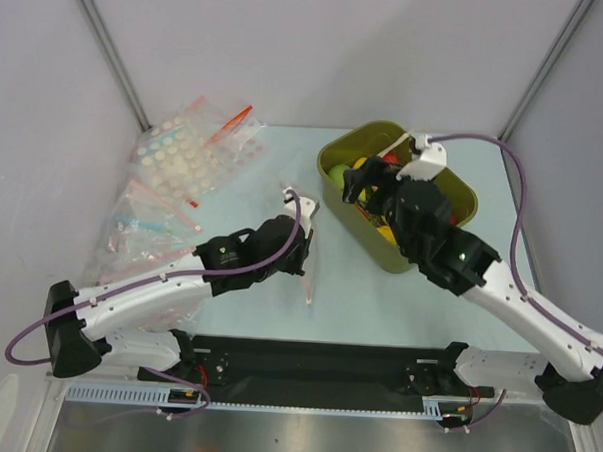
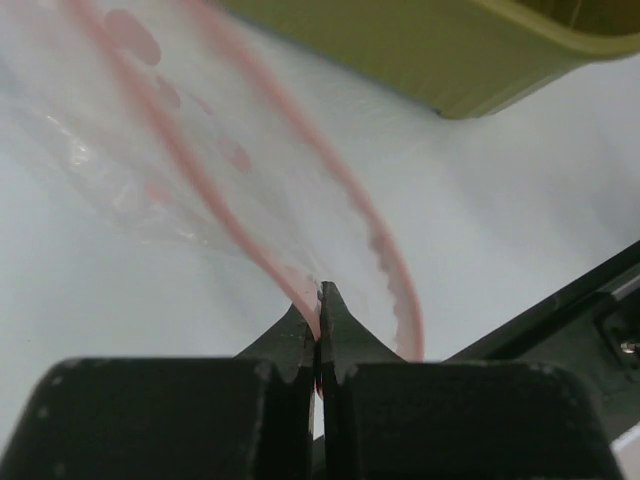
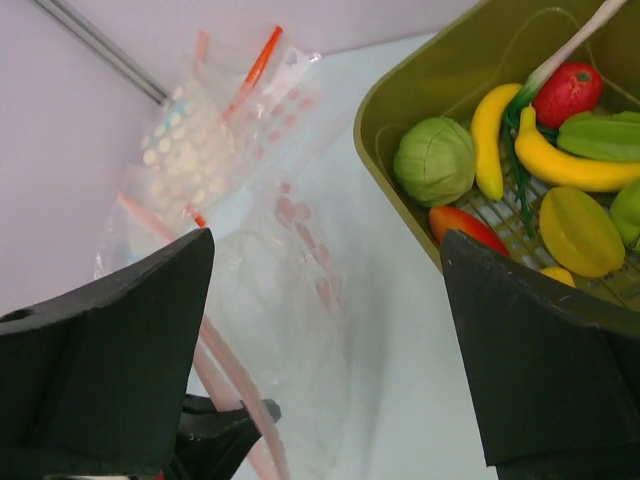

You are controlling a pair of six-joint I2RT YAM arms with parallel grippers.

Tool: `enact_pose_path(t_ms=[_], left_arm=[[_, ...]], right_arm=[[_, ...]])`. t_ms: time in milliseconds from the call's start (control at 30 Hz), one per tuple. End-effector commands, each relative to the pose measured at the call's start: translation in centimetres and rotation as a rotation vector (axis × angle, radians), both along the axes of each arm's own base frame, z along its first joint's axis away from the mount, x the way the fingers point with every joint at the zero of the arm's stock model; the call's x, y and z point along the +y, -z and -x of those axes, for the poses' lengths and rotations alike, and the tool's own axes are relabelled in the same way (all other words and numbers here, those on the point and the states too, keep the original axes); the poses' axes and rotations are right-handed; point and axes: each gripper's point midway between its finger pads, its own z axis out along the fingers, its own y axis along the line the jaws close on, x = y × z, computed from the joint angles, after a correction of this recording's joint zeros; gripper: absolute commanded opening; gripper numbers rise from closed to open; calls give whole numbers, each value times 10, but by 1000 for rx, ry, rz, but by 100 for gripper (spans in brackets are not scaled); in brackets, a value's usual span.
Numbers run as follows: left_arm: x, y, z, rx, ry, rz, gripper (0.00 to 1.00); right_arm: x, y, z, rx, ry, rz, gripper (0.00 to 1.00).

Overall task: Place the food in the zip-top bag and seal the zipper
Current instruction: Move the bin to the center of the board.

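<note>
The zip-top bag is clear and hangs from my left gripper, left of the olive tub. In the left wrist view my left gripper is shut on one pink-red zipper strip; the other strip bows away, so the mouth gapes open. My right gripper hovers over the tub's left side, open and empty. In the right wrist view it frames the bag. The food lies in the tub: yellow bananas, a red fruit, a green round one.
The olive-green tub stands at the back right; its wall shows in the right wrist view and the left wrist view. Dotted clear bags and a blue-striped one lie at the back left.
</note>
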Motion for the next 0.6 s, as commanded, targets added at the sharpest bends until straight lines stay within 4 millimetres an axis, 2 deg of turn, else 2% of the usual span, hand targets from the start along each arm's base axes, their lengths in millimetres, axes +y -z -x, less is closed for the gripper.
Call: enact_pose_path(t_ms=[0,33,100,133,167,200,233,300,333,367,400,433,467,567], left_arm=[[6,-26,6,56,-33,24,0],[9,-19,9,102,-41,-3,0],[5,-25,10,126,-36,-5,0],[6,-17,12,155,-37,-43,0],[4,-22,12,159,-35,-38,0],[5,-21,13,168,-33,-52,0],[6,-20,11,168,-44,-64,0],[8,-23,9,166,-53,-75,0],[10,-23,8,167,-54,-91,0],[8,-24,4,168,-59,-106,0],[13,-21,2,180,-67,-133,0],[13,-27,-1,171,-61,-142,0],[12,-21,-6,180,-64,-178,0],[17,-21,-18,183,-68,-234,0]], right_arm=[[-7,21,-1,156,24,165,100],[0,23,-3,175,-1,188,100],[7,33,-6,231,-31,123,100],[-6,48,-20,276,2,87,98],[-12,59,-29,319,6,42,96],[0,64,-31,367,-77,-53,94],[-23,86,-46,421,-32,-85,91],[-22,105,-53,491,-81,-121,90],[-35,114,-62,513,-54,-110,90],[-38,119,-67,522,-50,-92,90],[-35,131,-70,559,-76,-79,91],[-41,138,-75,578,-66,-58,91],[-43,142,-79,590,-59,-50,92],[-45,174,-86,675,-62,11,93]])
